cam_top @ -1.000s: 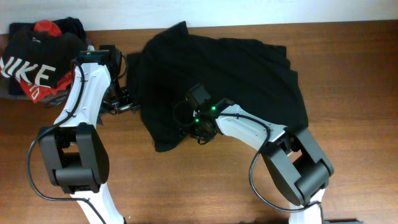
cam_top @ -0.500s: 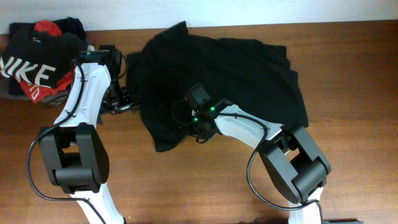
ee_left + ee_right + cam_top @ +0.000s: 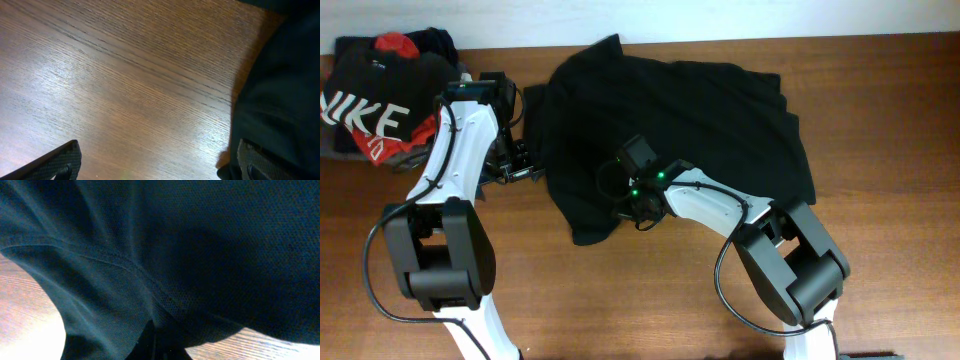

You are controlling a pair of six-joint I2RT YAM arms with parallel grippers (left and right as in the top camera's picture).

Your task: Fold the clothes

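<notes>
The clothes, a plain black T-shirt (image 3: 690, 120), lie crumpled across the middle of the wooden table (image 3: 880, 250). My right gripper (image 3: 626, 207) sits low on the shirt's lower left part. In the right wrist view its jaws (image 3: 155, 347) are shut on a pinched fold of the black fabric (image 3: 200, 245), which fills the frame. My left gripper (image 3: 525, 170) hovers at the shirt's left edge. It stands wide open (image 3: 160, 170) over bare wood, the right finger (image 3: 260, 162) touching or just over the shirt's hem (image 3: 280, 90), the left finger (image 3: 62, 160) over the table.
A pile of other garments lies at the back left corner: a black shirt with white NIKE letters (image 3: 365, 115) and a red one (image 3: 395, 44). The wall runs along the table's far edge. Bare wood shows in front and to the right.
My right gripper has closed on the shirt's fabric. Both arms have stayed nearly still, and the left gripper stays open.
</notes>
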